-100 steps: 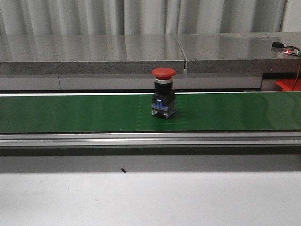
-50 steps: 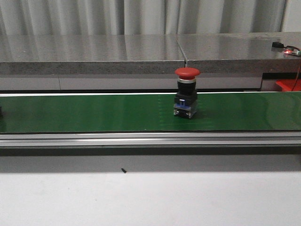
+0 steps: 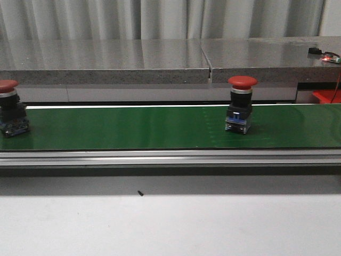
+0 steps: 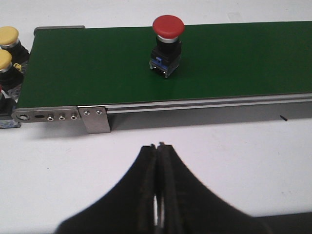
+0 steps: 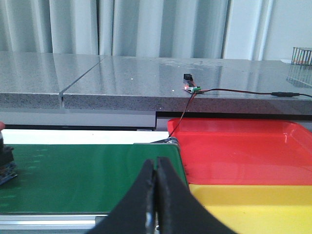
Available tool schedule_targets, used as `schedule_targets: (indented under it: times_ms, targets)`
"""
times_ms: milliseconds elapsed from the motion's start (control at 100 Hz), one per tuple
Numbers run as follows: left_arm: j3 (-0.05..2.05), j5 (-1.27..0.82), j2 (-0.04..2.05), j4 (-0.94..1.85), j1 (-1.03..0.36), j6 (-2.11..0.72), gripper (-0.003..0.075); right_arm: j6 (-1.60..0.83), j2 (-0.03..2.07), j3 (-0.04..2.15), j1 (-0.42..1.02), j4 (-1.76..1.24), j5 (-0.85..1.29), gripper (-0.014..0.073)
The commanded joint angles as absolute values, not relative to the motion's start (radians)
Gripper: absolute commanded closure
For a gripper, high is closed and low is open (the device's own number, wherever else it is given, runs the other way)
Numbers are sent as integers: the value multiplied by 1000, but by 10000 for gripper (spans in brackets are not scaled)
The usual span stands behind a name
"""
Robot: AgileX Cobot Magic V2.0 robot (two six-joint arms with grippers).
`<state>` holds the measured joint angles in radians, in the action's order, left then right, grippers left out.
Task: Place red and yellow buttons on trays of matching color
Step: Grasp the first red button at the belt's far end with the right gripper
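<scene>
Standing upright on a long green belt (image 3: 133, 128) that runs across the front view, a red button (image 3: 241, 104) with a mushroom-shaped cap and a black and blue base sits to the right of the middle. A second red button (image 3: 10, 106) of the same kind stands upright at the far left edge of that view, partly cut off, well apart from the first. Behind the belt runs a grey stone ledge (image 3: 106, 61) with pale curtains above it, and in front lies a white table (image 3: 170, 224). No arm appears in the front view. Seen from the left wrist, the left gripper (image 4: 157, 151) hangs over the white table on the near side of the belt, its dark fingers (image 4: 146, 165) pressed together with nothing between them; one red button stands on the belt beyond it, and two yellow buttons (image 4: 7, 46) sit just off the belt's end. Seen from the right wrist, the right gripper (image 5: 156, 178) also has its fingers (image 5: 168, 190) pressed together and empty. Beyond it lies the other end of the belt, with a red tray (image 5: 243, 146) just beside that end and a yellow tray (image 5: 253, 207) touching the red one on its near side. Both trays look bare where they can be seen.
</scene>
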<state>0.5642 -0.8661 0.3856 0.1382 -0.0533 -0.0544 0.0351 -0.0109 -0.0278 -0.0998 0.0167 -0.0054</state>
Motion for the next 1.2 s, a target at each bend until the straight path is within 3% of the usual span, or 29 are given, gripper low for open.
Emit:
schedule_targets:
  times_ms: [0, 360, 1020, 1110, 1190]
  targets:
    - [590, -815, 385, 148, -63, -52, 741, 36, -23, 0, -103, 24, -91, 661]
    - [590, -818, 385, 148, -63, -52, 741, 36, 124, 247, -100, 18, 164, 661]
    - [590, -818, 385, 148, -63, -52, 741, 34, 830, 793, -13, 0, 544, 655]
    - [590, -818, 385, 148, -63, -52, 741, 34, 906, 852, 22, 0, 585, 580]
    - [590, -818, 385, 148, -63, -52, 741, 34, 978, 909, 54, -16, 632, 407]
